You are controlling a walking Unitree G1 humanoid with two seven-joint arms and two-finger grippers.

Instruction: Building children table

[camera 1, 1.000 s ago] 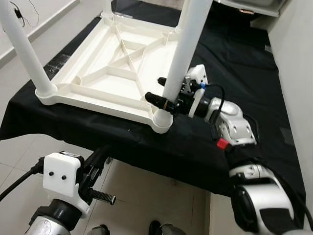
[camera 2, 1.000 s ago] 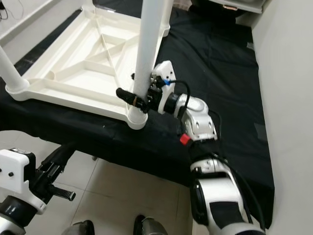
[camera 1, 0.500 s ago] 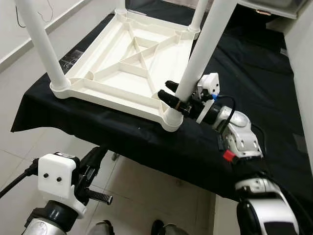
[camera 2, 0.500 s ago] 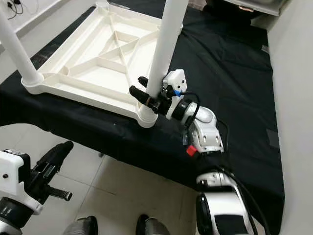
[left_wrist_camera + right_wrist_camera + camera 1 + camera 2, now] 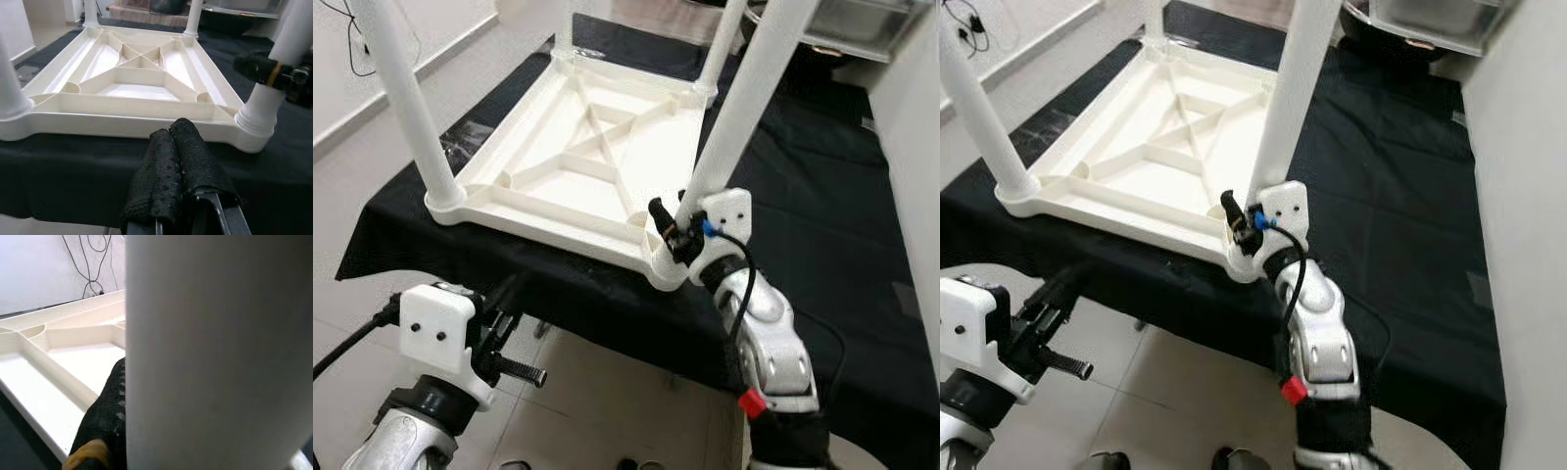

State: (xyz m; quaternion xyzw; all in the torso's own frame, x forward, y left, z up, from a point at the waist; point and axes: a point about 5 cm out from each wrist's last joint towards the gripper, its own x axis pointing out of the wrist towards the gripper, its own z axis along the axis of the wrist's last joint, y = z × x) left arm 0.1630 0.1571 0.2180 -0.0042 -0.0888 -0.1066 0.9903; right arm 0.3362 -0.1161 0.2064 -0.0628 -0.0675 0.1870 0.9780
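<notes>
Right tool [image 5: 671, 230] is gripping a white leg [image 5: 744, 113] at the upturned white tabletop's [image 5: 578, 162] near corner — left tool [image 5: 178, 161] is hanging closed, empty.

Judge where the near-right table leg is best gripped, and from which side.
Low on the near-right leg, just above its corner socket, coming from the robot's side over the black cloth. The leg is a plain round tube; the right hand grips it there.
</notes>
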